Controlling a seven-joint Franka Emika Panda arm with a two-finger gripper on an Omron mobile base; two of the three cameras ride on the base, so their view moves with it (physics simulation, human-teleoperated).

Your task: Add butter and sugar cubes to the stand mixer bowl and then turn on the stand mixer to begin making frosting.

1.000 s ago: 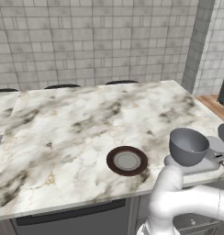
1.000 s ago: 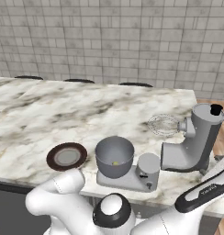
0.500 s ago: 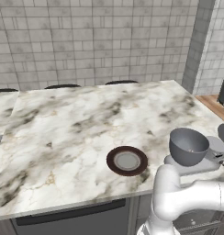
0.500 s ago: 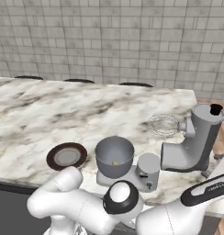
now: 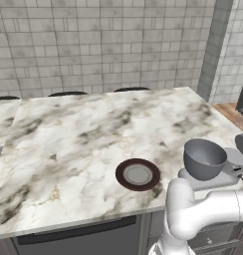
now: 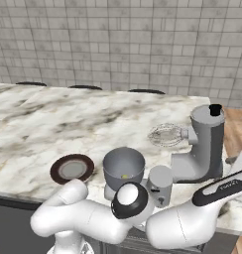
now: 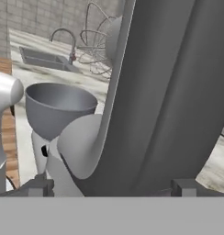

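At the bottom of the hand view, the gripper (image 7: 111,187) has its jaws spread wide, holding nothing, right up against the stand mixer (image 7: 164,96) column. At left centre, just beyond, sits the stand mixer bowl (image 7: 58,110). In the right base view a pale-yellow bit, likely the butter (image 6: 124,175), lies inside it. Lower left, the plate (image 6: 72,168) rests on the marble counter (image 6: 53,119).

smooth matt grey metal-looking stand mixer bowl (image 6: 123,167) on glossy veined marble counter (image 5: 88,134)
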